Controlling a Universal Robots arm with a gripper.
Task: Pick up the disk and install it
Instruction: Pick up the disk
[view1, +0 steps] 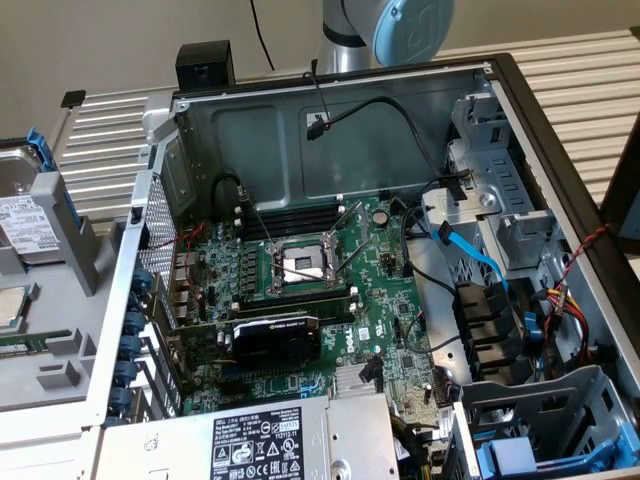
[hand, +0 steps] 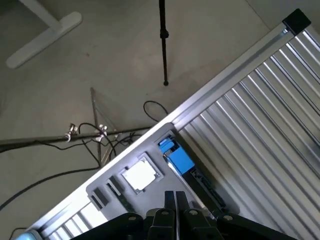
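Since my gripper (hand: 171, 204) is closed, empty, near the disk (hand: 179, 159) at the computer case's (view1: 330, 130) 9 o'clock in the exterior view, I reckon: spread jaws, centre across its sides, descend square.

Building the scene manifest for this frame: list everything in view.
disk: one, silver-grey, white label, blue carrier; in the tray, exterior view's left
processor chip: one, silver; same tray, beside the disk
tray: one, grey; on the table beside the case
computer case: one, grey metal, open; centre
motherboard: one, green; inside the case
graphics card: one, black; on the motherboard
power supply: one, silver, labelled; case's near edge
SATA cable: one, blue; exterior view's right of the motherboard
table: one, silver, slatted; under everything
arm: one, silver and light blue; behind the case
end effector: one, black, shut, empty; over the tray
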